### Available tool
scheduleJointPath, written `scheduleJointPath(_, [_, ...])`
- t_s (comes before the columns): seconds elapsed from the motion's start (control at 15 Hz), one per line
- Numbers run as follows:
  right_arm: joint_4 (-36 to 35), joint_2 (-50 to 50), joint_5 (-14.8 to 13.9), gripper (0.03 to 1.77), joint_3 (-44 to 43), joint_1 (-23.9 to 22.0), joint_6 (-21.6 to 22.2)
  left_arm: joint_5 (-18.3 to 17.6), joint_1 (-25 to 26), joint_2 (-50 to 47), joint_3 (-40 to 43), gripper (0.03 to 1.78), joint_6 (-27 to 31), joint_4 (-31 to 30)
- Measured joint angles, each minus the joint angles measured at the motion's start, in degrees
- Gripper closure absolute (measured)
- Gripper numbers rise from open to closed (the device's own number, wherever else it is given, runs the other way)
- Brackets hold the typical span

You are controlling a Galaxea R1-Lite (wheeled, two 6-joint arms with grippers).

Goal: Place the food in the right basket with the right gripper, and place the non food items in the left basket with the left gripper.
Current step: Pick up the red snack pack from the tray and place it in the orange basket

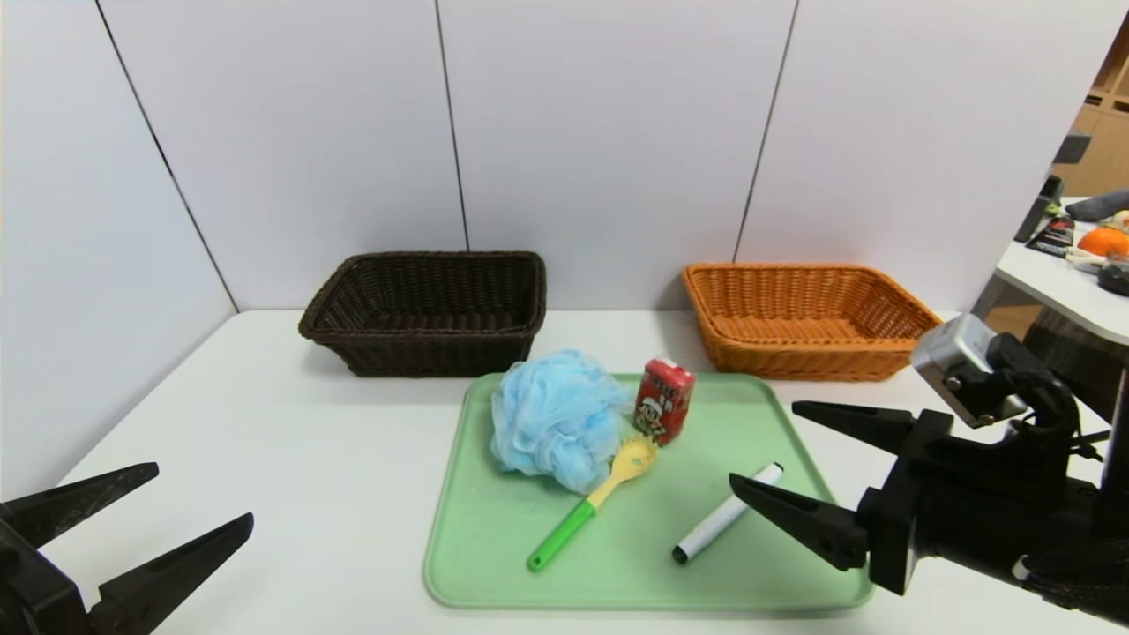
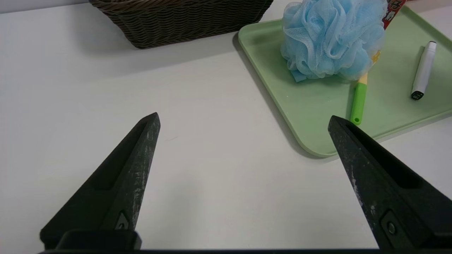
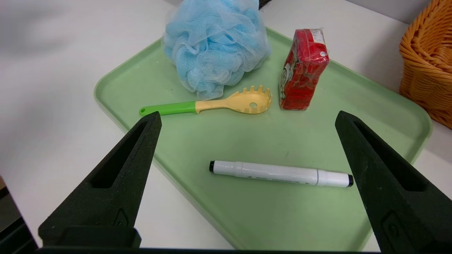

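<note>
- Red carton (image 1: pixel 664 400), the food item: upright on the far part of the green tray (image 1: pixel 757 573), near the orange basket (image 1: pixel 803 362) at far right.
- Blue mesh puff (image 1: pixel 558 419): far left of tray, just beside the spoon (image 1: pixel 573 525), whose yellow toothed head lies near the carton.
- White marker (image 1: pixel 727 514): right part of tray, lying slantwise.
- Dark basket (image 1: pixel 432 357): far left, beyond the tray on the white table (image 1: pixel 265 423). Wall panels (image 1: pixel 609 132) behind both baskets.
- Side table (image 1: pixel 1067 280) at far right, orange fruit (image 1: pixel 1104 241) on it.
- Right wrist view shows the spoon's full head and the slot-like hole in it; left wrist view has the puff covering part of it.
- Left gripper (image 1: pixel 203 488): near left, over table, angled inward; jaws spread, holding nothing.
- Right gripper (image 1: pixel 763 444): reaches in from the right over the tray's right side; jaws wide apart, grasping nothing.
</note>
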Motion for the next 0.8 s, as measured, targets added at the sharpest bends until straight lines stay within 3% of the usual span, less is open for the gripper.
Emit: scheduleJointPath(0.8, [-22.7, 22.22, 0.27, 0.1, -0.95, -6.84, -5.22, 0.11, -0.06, 1.0, 0.29, 0.12, -0.17, -1.65])
